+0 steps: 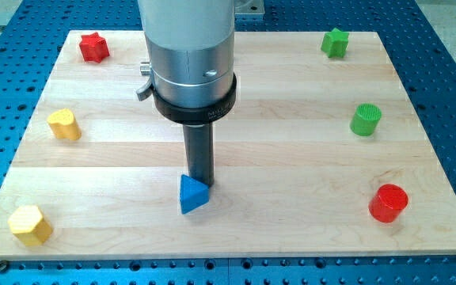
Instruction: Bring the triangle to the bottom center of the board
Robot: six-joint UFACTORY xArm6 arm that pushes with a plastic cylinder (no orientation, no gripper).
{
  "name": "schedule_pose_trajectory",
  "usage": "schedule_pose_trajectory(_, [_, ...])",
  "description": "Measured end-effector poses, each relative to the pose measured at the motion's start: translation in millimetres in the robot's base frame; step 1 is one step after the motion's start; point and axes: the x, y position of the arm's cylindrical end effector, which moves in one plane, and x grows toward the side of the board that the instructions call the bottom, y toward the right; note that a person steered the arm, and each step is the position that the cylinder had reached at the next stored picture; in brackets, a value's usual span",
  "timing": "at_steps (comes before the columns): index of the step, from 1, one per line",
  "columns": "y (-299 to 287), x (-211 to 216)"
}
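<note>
A blue triangle block [193, 194] lies on the wooden board [291, 166], a little left of the middle and near the view's bottom edge. My tip [201, 184] stands right at the triangle's upper right side, touching it or nearly so. The rod rises from there into the wide grey arm body that hides part of the board's top middle.
A red star block [94, 47] is at top left, a green star block [335, 42] at top right. A yellow block [65, 124] sits at the left, a yellow hexagon [30, 225] at bottom left. A green cylinder [365, 119] and a red cylinder [388, 203] are at the right.
</note>
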Motion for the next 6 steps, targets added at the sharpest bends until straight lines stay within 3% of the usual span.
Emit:
schedule_pose_trajectory(1, [-18.6,-28.2])
schedule_pose_trajectory(2, [-49.8,-10.4])
schedule_pose_trajectory(3, [-41.0,26.0])
schedule_pose_trajectory(4, [-31.6,30.1])
schedule_pose_trajectory(5, [-21.0,28.6])
schedule_pose_trajectory(6, [-19.2,0.2])
